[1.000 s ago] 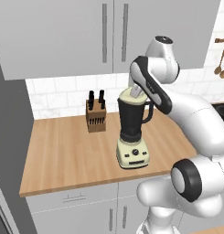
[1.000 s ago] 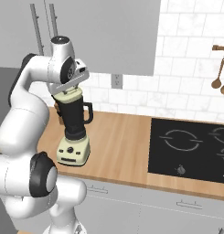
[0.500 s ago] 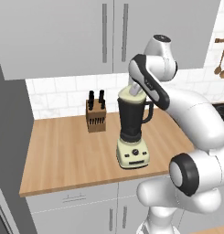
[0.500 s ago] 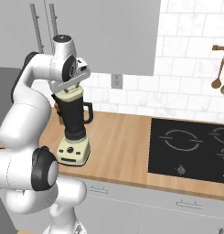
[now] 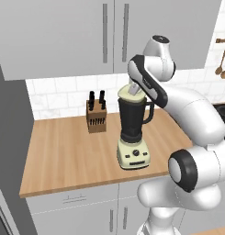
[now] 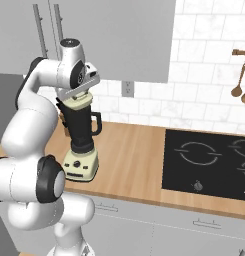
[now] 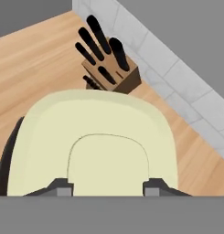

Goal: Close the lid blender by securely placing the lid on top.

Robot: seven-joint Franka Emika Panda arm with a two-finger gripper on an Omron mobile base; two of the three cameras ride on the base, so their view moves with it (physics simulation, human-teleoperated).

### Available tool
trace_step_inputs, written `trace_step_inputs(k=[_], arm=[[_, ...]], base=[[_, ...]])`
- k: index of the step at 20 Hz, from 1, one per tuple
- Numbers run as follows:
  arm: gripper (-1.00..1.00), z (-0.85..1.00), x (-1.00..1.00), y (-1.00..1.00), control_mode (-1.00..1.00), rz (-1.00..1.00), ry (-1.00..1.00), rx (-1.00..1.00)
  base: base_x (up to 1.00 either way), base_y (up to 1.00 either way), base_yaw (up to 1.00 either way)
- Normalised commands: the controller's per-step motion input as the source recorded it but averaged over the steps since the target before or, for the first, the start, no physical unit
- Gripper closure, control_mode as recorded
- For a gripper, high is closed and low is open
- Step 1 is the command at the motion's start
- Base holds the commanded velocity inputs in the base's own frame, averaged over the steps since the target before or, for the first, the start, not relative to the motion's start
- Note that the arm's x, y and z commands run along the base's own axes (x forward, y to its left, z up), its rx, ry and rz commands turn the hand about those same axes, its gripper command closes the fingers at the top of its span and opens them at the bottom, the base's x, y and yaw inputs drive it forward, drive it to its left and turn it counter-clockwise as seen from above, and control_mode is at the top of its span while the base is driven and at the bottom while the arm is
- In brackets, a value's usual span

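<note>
The blender [image 5: 132, 120] stands on the wooden counter, its dark jar on a cream base with a knob; it also appears as the blender [image 6: 80, 129]. The pale cream lid [image 5: 128, 94] sits at the jar's mouth, slightly tilted. My gripper [image 5: 135, 88] comes down onto it from above and is shut on its raised centre. In the hand view the lid [image 7: 93, 121] spreads wide, and the gripper [image 7: 107, 187] has a fingertip on each side of the bump. A sliver of dark jar [image 7: 5, 160] shows at the lid's left edge. Whether the lid is fully seated I cannot tell.
A wooden knife block [image 5: 96, 117] stands against the tiled wall behind and left of the blender, also seen as the knife block [image 7: 111, 69]. A black cooktop [image 6: 209, 160] lies to the right. Wooden utensils [image 6: 239, 75] hang on the wall. Grey cabinets [image 5: 86, 32] hang close above.
The arm's upper joints have shifted very slightly. The lid stays at the jar's mouth in the same grip.
</note>
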Motion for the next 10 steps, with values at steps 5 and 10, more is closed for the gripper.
trace_step_inputs(k=[5, 10], arm=[[1.00, -0.15, -0.08, 0.01, -1.00, 0.00, 0.00, 0.00], [1.00, -0.12, -0.26, 0.00, -1.00, 0.00, 0.02, 0.00]], base=[[0.00, 0.00, 0.00], [0.00, 0.00, 0.00]])
